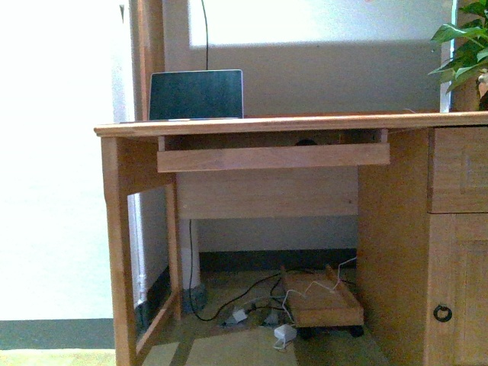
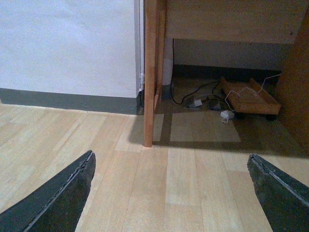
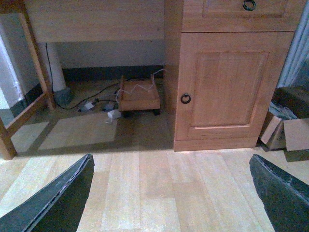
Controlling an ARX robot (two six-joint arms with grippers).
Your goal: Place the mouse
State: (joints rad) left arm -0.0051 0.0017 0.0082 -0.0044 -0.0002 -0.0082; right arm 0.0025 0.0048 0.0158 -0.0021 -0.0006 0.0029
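1. Wide open on the left gripper point(image 2: 170, 159): fingers far apart, gripping nothing, hanging low above the plank floor point(image 2: 145, 193) near the desk's left leg.
2. Likewise on the right gripper point(image 3: 171, 158): fully spread, empty, facing the cupboard door point(image 3: 227, 82).
3. Up on the desk point(image 1: 290, 122), at the far left, a laptop point(image 1: 196, 94) with its lid raised.
4. Under the top, a pull-out tray point(image 1: 273, 156). Peeking just above its front board, right of the laptop, a small dark rounded bump, seemingly the mouse point(image 1: 306, 142).
5. Down below, a white adapter point(image 1: 284, 333) beside a wheeled wooden stand point(image 1: 324, 305).
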